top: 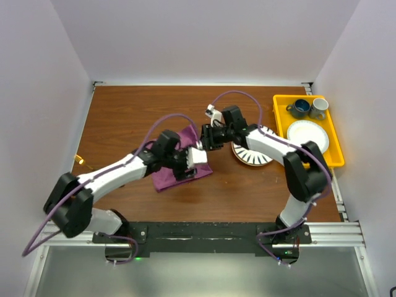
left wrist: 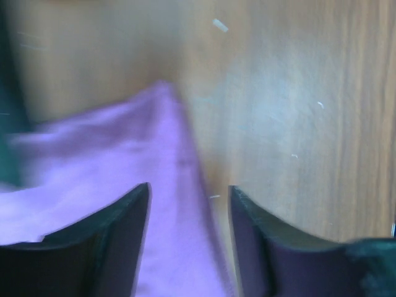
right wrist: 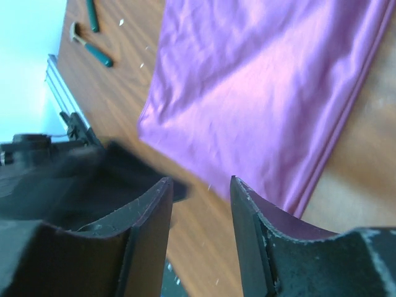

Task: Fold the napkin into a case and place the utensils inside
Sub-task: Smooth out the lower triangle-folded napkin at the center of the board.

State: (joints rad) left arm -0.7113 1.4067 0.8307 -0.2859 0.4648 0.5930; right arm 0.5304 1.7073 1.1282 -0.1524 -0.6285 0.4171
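The plum-purple napkin (top: 166,176) lies folded flat on the wooden table, left of centre. My left gripper (top: 189,164) hangs low over its right edge. In the left wrist view the left gripper (left wrist: 189,189) is open, with the napkin (left wrist: 124,154) under its left finger and bare wood under the right. My right gripper (top: 207,137) is just beyond, at the napkin's far right corner. It is open (right wrist: 200,180) over bare wood, and the napkin (right wrist: 260,80) is spread ahead of it. The utensils (right wrist: 86,43) lie left of the napkin, seen as a gold glint (top: 78,159) at the table's left edge.
A striped plate (top: 247,159) sits right of the grippers, partly under the right arm. A yellow tray (top: 337,154) at the far right holds two cups (top: 309,108) and a white plate (top: 307,132). White walls enclose the table on three sides.
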